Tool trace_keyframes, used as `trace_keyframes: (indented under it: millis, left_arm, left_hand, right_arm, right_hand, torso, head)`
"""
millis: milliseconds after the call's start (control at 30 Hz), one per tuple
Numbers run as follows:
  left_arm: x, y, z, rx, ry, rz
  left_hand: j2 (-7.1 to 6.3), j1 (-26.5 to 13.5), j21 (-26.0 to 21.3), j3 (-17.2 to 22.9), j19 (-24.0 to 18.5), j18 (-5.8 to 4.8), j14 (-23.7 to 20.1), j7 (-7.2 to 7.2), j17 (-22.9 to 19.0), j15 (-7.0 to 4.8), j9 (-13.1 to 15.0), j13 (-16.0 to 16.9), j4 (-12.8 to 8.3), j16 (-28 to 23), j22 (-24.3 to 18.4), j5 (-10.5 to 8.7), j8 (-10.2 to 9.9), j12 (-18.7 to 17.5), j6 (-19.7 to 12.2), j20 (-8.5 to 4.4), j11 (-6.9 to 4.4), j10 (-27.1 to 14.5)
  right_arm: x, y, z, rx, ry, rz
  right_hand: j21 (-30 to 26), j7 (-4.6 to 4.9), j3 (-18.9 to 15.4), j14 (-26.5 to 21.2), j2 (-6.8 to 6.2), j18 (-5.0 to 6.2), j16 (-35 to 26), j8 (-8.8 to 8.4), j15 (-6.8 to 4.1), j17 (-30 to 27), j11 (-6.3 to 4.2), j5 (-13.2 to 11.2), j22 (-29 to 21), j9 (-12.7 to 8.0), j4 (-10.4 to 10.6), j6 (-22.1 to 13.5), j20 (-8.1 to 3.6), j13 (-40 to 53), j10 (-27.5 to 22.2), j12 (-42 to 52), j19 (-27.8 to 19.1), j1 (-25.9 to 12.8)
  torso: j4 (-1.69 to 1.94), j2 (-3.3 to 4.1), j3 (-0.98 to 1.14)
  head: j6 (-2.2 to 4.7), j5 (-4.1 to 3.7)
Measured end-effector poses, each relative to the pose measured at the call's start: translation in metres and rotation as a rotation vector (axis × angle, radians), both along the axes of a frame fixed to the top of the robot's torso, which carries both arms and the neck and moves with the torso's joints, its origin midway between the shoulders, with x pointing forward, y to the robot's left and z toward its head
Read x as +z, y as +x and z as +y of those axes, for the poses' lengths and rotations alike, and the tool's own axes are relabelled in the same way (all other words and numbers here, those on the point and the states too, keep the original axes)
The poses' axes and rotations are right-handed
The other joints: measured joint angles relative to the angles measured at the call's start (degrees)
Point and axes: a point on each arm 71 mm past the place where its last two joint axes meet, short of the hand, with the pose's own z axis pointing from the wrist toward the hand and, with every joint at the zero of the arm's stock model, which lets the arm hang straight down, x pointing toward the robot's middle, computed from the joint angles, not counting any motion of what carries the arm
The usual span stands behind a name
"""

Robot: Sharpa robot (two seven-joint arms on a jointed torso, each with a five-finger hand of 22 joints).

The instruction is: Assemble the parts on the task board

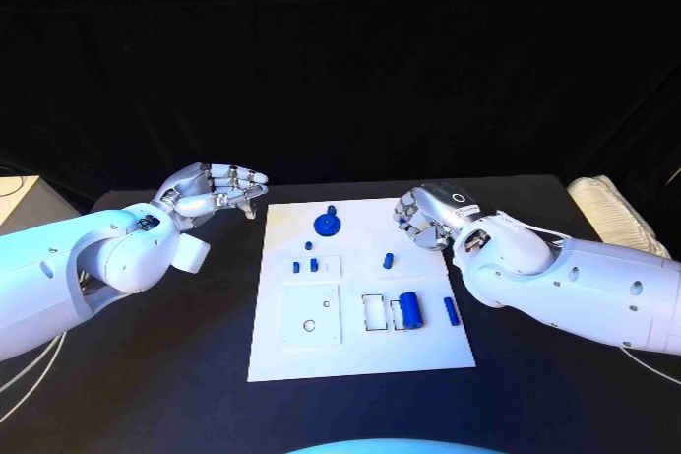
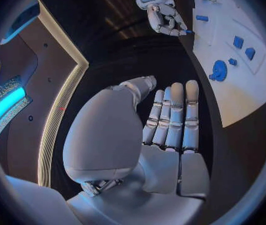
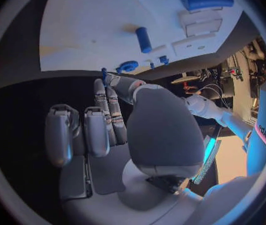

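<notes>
Right hand [image 1: 426, 224] apparently pinching a small blue part [image 2: 188, 32], left hand [image 1: 216, 190] spread empty: a loose pinch risks dropping it off the task board [image 1: 426, 351].

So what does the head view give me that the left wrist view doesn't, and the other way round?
The head view adds the white task board from edge to edge, including the long blue bar near its right edge, and the back of the silver left hand. The left wrist view adds that hand's bare palm, its fingers straight and holding nothing, and a small blue part that the silver right hand seems to pinch at its fingertips. Both views show the board, the round blue gear-like part and the right hand.
</notes>
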Motion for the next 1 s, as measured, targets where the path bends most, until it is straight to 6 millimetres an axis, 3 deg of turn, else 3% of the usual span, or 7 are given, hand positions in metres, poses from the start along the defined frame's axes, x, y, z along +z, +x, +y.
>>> trace_keyframes:
  millis: [167,500,700,1000]
  left_arm:
    - [0.0,0.0,0.0,0.0,-0.002,0.001]
    - [0.0,0.0,-0.005,-0.004,-0.008,0.0]
    - [0.0,-0.001,-0.008,-0.003,-0.017,0.0]
    - [0.002,-0.005,-0.022,-0.023,-0.04,0.001]
  left_hand:
    - [0.0,0.0,-0.15,0.0,0.0,0.0,0.0,0.0,0.0,0.0,0.0,0.0,0.0,-0.13,-0.01,0.0,0.0,0.0,0.0,0.0,-0.03,-0.03]
    - [0.0,0.0,-0.25,0.0,0.0,0.0,0.0,0.0,0.0,0.0,0.0,-0.05,0.0,-0.23,-0.06,0.0,0.0,0.0,0.0,0.0,-0.21,-0.21]
    - [0.0,0.0,-0.24,0.0,0.0,0.0,0.0,0.0,0.0,0.0,-0.04,-0.05,0.0,-0.23,-0.06,0.0,0.0,0.0,0.0,0.0,-0.21,-0.21]
    - [0.0,0.0,-0.24,0.0,0.2,0.0,0.0,0.0,0.0,0.0,-0.04,-0.05,0.0,-0.23,-0.12,0.0,0.0,0.0,0.0,-0.2,-0.21,-0.21]
  right_arm:
    - [0.005,-0.017,0.014,0.054,0.056,0.012]
    - [-0.004,-0.053,0.049,0.17,0.157,0.068]
    - [-0.018,-0.066,0.069,0.217,0.192,0.107]
    - [-0.049,-0.078,0.093,0.256,0.204,0.17]
  right_hand:
    - [0.0,0.0,0.0,0.0,0.0,0.0,0.0,0.0,0.0,0.0,0.0,-0.11,0.0,0.04,0.0,0.0,0.0,0.0,0.0,-0.01,0.0,0.0]
    - [0.0,0.0,-0.01,0.0,-0.01,0.0,0.0,-0.01,0.01,-0.01,0.0,0.06,-0.01,0.03,0.0,0.0,0.0,0.02,0.0,-0.11,0.0,-0.01]
    - [0.0,-0.01,-0.02,0.0,-0.02,0.0,0.0,-0.06,0.01,-0.01,0.0,0.07,-0.02,0.03,0.01,-0.01,0.0,0.04,0.0,-0.23,0.0,-0.01]
    - [0.0,-0.01,0.14,0.01,-0.02,0.0,0.0,-0.07,0.02,-0.05,0.0,0.06,-0.02,0.08,-0.15,-0.01,0.0,0.07,0.0,-0.35,0.0,-0.02]
  torso:
    - [-0.03,0.01,0.02]
    - [0.09,0.02,0.04]
    - [0.1,0.07,-0.01]
    - [0.2,0.12,-0.12]
  head:
    - [0.03,0.49]
    - [-0.03,2.62]
    - [-0.52,4.47]
    - [-1.25,5.82]
